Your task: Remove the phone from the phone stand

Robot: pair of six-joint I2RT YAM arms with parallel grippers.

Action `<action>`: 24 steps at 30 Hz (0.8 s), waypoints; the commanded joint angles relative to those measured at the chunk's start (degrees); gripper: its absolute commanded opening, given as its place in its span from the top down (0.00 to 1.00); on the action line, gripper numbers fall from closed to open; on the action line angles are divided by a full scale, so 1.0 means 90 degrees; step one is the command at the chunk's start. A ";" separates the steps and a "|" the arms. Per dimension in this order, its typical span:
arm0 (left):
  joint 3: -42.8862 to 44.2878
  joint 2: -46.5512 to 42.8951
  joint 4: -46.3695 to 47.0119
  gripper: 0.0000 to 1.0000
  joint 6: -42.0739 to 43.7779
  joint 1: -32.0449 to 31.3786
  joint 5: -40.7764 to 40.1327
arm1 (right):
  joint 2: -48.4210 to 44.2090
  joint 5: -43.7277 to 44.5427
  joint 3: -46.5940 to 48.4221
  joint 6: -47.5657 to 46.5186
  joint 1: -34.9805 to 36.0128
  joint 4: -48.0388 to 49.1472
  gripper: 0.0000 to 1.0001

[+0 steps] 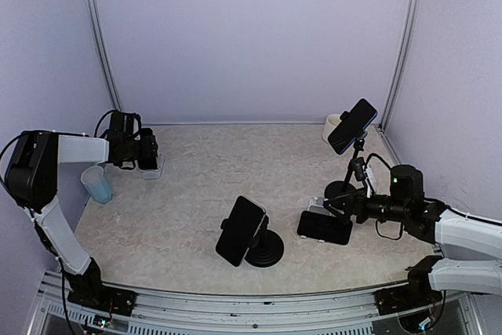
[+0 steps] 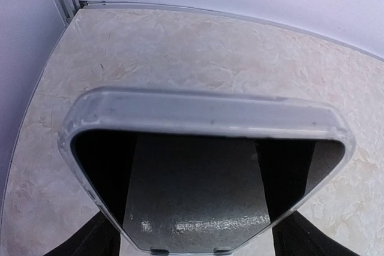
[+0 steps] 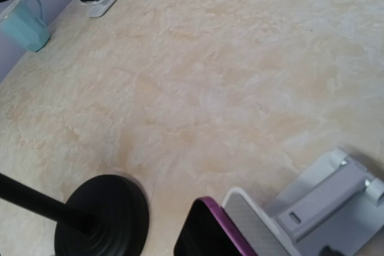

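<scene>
At the far left a phone (image 1: 147, 149) in a clear case leans on a white phone stand (image 1: 150, 170). My left gripper (image 1: 140, 151) straddles it. In the left wrist view that phone (image 2: 198, 178) fills the frame, with dark fingers (image 2: 84, 245) at its lower corners; contact is unclear. At the right, a purple-edged phone (image 1: 324, 227) rests on a white stand (image 3: 327, 205). My right gripper (image 1: 339, 208) hovers just behind it, open, its fingers out of the right wrist view. Only the top corner of this phone (image 3: 210, 232) shows there.
A third phone (image 1: 240, 230) sits on a black round-based stand (image 1: 265, 250) at the centre front. Another phone (image 1: 352, 125) is clamped on a tall black stand (image 3: 102, 220) at the back right, beside a white cup (image 1: 332, 125). A blue cup (image 1: 96, 184) stands by the left arm.
</scene>
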 commanded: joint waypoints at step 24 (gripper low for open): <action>0.0620 -0.1013 -0.0789 0.40 0.0037 0.0087 0.0180 | -0.0059 -0.0033 -0.0016 0.0071 0.0081 0.0214 0.08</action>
